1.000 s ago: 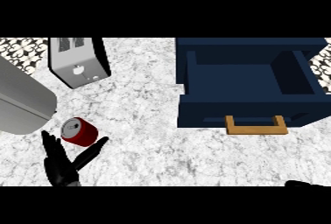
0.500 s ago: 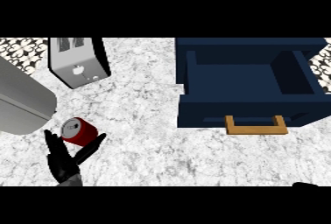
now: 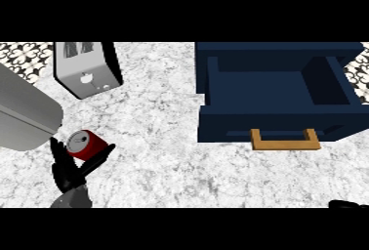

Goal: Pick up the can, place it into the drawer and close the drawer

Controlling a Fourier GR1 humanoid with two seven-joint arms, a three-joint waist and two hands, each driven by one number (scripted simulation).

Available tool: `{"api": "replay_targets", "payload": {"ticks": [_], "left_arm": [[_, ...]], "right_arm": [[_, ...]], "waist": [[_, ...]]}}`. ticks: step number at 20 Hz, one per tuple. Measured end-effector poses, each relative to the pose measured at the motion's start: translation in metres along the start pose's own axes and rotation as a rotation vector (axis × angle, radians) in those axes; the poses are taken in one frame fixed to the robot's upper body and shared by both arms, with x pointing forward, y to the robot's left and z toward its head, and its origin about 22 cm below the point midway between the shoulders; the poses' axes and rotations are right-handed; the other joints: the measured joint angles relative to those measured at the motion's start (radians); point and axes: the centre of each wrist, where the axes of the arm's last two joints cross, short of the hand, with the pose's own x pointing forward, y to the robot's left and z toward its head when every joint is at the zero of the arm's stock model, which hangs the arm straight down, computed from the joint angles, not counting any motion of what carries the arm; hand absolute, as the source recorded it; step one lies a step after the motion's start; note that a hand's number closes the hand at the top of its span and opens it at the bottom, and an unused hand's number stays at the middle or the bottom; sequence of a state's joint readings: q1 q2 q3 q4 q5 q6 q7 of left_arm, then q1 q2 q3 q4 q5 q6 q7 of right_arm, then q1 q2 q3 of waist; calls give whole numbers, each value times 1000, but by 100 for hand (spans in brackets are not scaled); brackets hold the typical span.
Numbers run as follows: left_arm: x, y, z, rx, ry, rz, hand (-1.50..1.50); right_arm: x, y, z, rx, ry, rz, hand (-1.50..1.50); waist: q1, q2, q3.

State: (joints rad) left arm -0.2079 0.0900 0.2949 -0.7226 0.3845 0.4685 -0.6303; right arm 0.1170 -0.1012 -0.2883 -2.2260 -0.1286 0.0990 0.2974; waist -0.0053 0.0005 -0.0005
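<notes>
Fingers of the left robot hand [image 3: 72, 171] splay either side of the small red cylindrical can with a silver top [image 3: 86, 145], which stands upright on the white marble table [image 3: 158, 161] at about eight o'clock. They bracket it, not curled round yet, though contact is hard to judge from above. At two o'clock the navy blue drawer with a wooden handle [image 3: 277, 105] stands pulled open, ready to receive it. Only a sliver of the right robot hand [image 3: 347, 204] shows at five o'clock; I can't tell how it is set.

The tabletop [image 3: 166, 166] looks like mottled grey-white stone. Left of the matt dark blue drawer [image 3: 277, 90] with its wood-coloured handle [image 3: 285, 140] stands a brushed-metal toaster [image 3: 86, 68]; the red can [image 3: 86, 145] has a dull metal top.
</notes>
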Motion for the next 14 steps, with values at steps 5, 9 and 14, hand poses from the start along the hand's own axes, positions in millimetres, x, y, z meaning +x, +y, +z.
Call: {"api": "replay_targets", "payload": {"ticks": [5, 9, 14], "left_arm": [[0, 0, -8, -82, 4, 12, 150], [7, -11, -20, -140, 0, 55, 150], [14, -24, -30, -184, -27, 96, 150]], "right_arm": [[2, -9, 2, -6, -7, 1, -150], [1, 0, 0, -7, -9, -4, -150], [1, -2, 4, -10, -23, -5, -150]], "waist": [[-1, 0, 0], [-2, 0, 0], [-4, 1, 0]]}}
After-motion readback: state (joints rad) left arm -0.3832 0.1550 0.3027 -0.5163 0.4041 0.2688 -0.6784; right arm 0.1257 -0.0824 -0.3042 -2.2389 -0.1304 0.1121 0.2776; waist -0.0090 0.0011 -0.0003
